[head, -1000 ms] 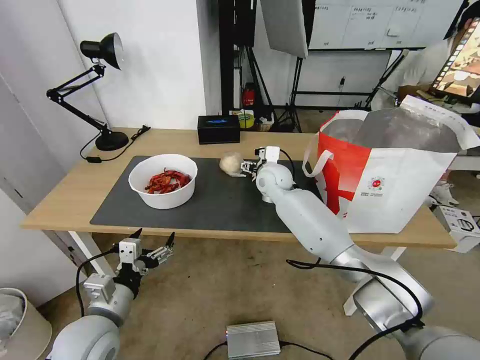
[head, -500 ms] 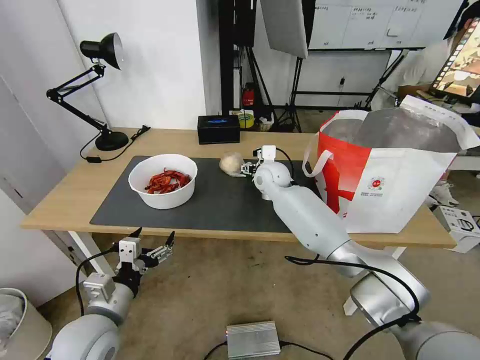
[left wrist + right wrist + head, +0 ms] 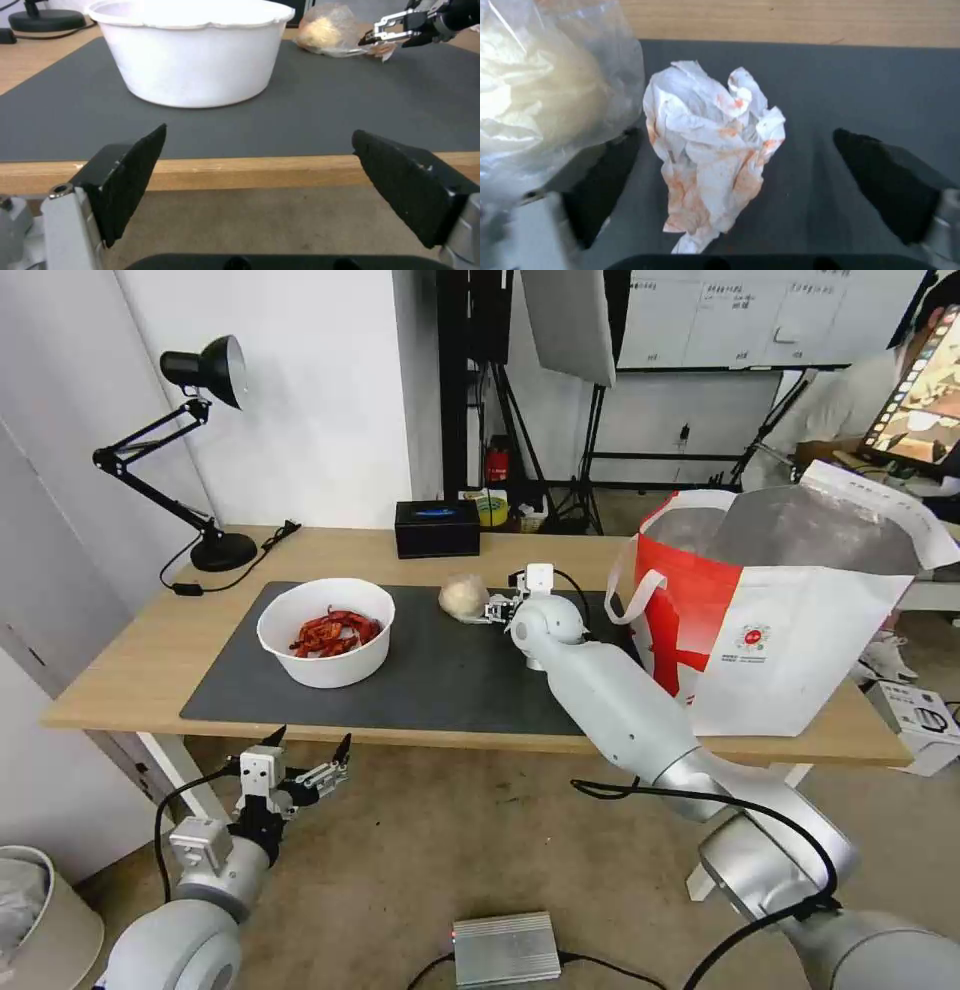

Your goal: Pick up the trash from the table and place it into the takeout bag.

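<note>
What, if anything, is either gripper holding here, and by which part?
Nothing is held. The right gripper is open around the tissue wad on the mat; the left gripper is open in front of the table edge.

On the table (image 3: 150, 655) the bowl (image 3: 326, 631) sits left, the lump (image 3: 463, 596) mid-mat with the tissue wad (image 3: 712, 146) beside it, the takeout bag (image 3: 790, 610) right.

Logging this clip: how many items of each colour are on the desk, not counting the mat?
White: 2, round bowl of red scraps, stained crumpled tissue
Beige: 1, plastic-wrapped lump
Black: 2, desk lamp, rectangular box
White-and-red: 1, takeout bag
Total: 6
</note>
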Robot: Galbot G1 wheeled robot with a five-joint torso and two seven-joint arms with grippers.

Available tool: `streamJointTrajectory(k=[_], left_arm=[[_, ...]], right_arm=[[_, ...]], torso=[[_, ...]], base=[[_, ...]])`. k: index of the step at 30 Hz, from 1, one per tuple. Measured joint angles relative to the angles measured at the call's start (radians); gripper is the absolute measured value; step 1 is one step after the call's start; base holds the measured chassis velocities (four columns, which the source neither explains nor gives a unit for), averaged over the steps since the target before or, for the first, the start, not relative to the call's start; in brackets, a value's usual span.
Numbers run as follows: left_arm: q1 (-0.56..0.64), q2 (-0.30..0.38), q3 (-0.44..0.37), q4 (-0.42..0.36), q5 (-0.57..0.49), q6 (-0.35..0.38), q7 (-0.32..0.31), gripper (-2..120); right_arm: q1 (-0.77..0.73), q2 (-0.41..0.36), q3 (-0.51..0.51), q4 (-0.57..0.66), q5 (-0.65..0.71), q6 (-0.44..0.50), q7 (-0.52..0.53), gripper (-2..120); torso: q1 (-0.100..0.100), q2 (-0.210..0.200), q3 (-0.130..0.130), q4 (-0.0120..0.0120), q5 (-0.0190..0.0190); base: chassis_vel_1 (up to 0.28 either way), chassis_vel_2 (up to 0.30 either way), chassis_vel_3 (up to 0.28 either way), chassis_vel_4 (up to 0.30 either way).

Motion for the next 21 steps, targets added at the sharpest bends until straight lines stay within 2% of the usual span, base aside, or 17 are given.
streamJointTrajectory(k=[4,7,8,11,13,16,17,20,21], left_arm=[[0.001,-0.003,0.001,0.0,-0.002,-0.001,0.0,100],[0.002,-0.007,0.002,-0.006,-0.012,-0.001,-0.002,100],[0.002,-0.007,0.002,-0.006,-0.012,-0.001,-0.002,100],[0.004,-0.006,0.0,-0.008,-0.013,-0.002,-0.002,100],[0.004,-0.005,0.0,-0.009,-0.013,-0.002,-0.003,100],[0.004,-0.005,-0.001,-0.01,-0.014,-0.002,-0.003,100],[0.004,-0.005,-0.001,-0.01,-0.014,-0.002,-0.003,100],[0.004,-0.005,-0.001,-0.012,-0.014,-0.002,-0.004,100],[0.004,-0.005,-0.001,-0.012,-0.014,-0.002,-0.004,100]], right_arm=[[0.0,0.006,0.003,-0.009,0.007,-0.004,0.0,87],[-0.001,0.013,0.014,-0.014,0.033,-0.018,0.015,68],[-0.001,0.013,0.014,-0.014,0.033,-0.018,0.015,68],[-0.004,0.014,0.019,-0.012,0.044,-0.02,0.025,53],[-0.005,0.013,0.019,-0.01,0.047,-0.02,0.028,50],[-0.009,0.01,0.021,-0.002,0.054,-0.02,0.035,36],[-0.009,0.01,0.021,-0.002,0.054,-0.02,0.035,36],[-0.018,-0.002,0.021,0.023,0.061,-0.018,0.036,21],[-0.018,-0.002,0.021,0.023,0.061,-0.018,0.036,21]], torso=[[0.0,0.0,0.0,0.0,0.0],[0.0,0.0,0.0,-0.0001,-0.0001],[0.0,0.0,0.0,-0.0001,-0.0001],[0.0,0.0,0.0,-0.0004,-0.0001],[0.0,0.0,0.0,-0.0005,-0.0002],[0.0,0.0,0.0,-0.0003,-0.0002],[0.0,0.0,0.0,-0.0003,-0.0002],[0.0,0.0,0.0,0.0002,0.0001],[0.0,0.0,0.0,0.0002,0.0001]], base=[[0.0,0.0,0.0,0.0],[0.0,0.0,0.0,0.0],[0.0,0.0,0.0,0.0],[0.0,0.0,0.0,0.0],[0.0,0.0,0.0,0.0],[0.0,0.0,0.0,0.0],[0.0,0.0,0.0,0.0],[0.0,0.0,0.0,0.0],[0.0,0.0,0.0,0.0]])
